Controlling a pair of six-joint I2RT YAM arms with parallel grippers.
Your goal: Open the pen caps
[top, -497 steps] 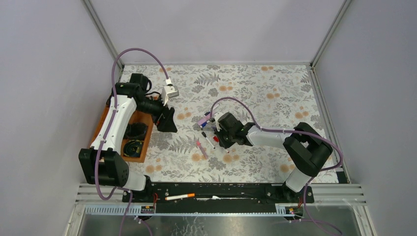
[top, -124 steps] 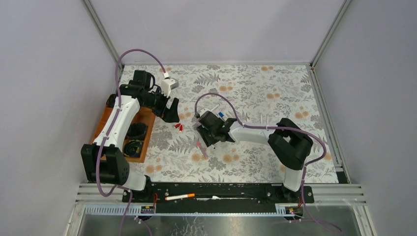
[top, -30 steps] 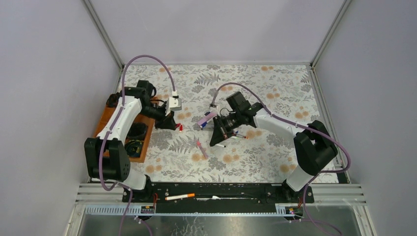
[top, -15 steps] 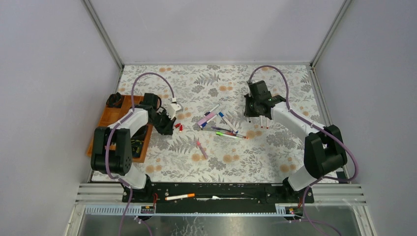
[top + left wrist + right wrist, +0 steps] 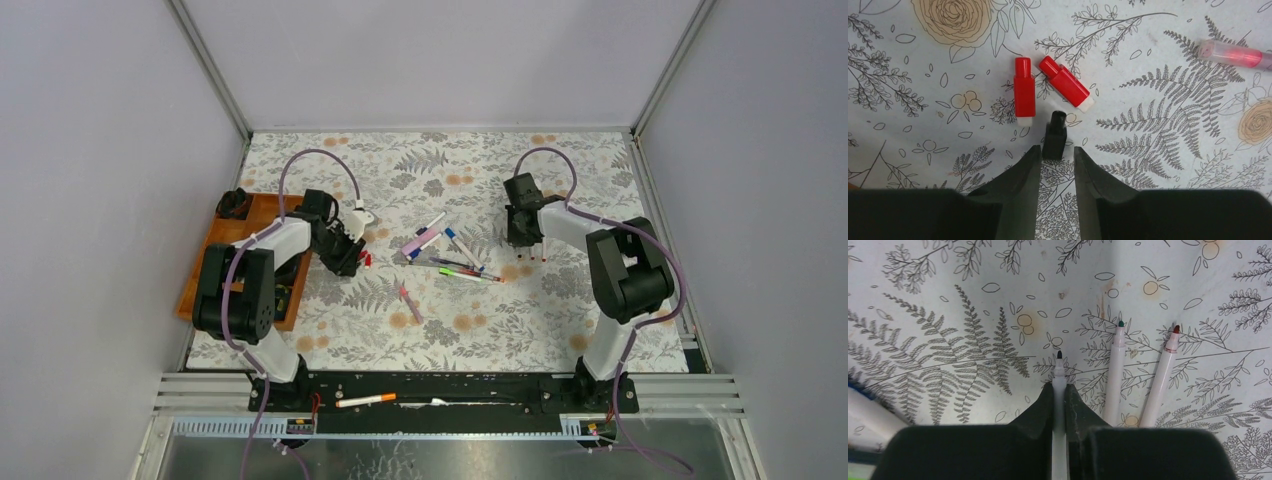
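In the left wrist view, a black pen cap [image 5: 1055, 136] lies on the floral cloth, its near end between my left gripper's [image 5: 1057, 148] fingertips. The jaws stand slightly apart, with a gap on the cap's right side. Two red pen caps [image 5: 1024, 94] [image 5: 1066, 89] lie just beyond it. My right gripper [image 5: 1059, 386] is shut on a white pen [image 5: 1059, 375] with a bare black tip pointing away. Beside it lie two uncapped pens, one green-tipped [image 5: 1115, 375] and one red-tipped [image 5: 1162, 380]. Several capped pens [image 5: 455, 255] lie mid-table.
A wooden tray [image 5: 215, 262] with dark items sits at the left edge under the left arm. A pink highlighter [image 5: 420, 241] lies in the pen pile and a pink pen [image 5: 408, 300] lies nearer. An orange pen [image 5: 365, 400] rests on the front rail.
My right gripper has carried the black-tipped pen from the pile to the back right, beside the two uncapped pens. My left gripper's jaws have parted around the black cap.
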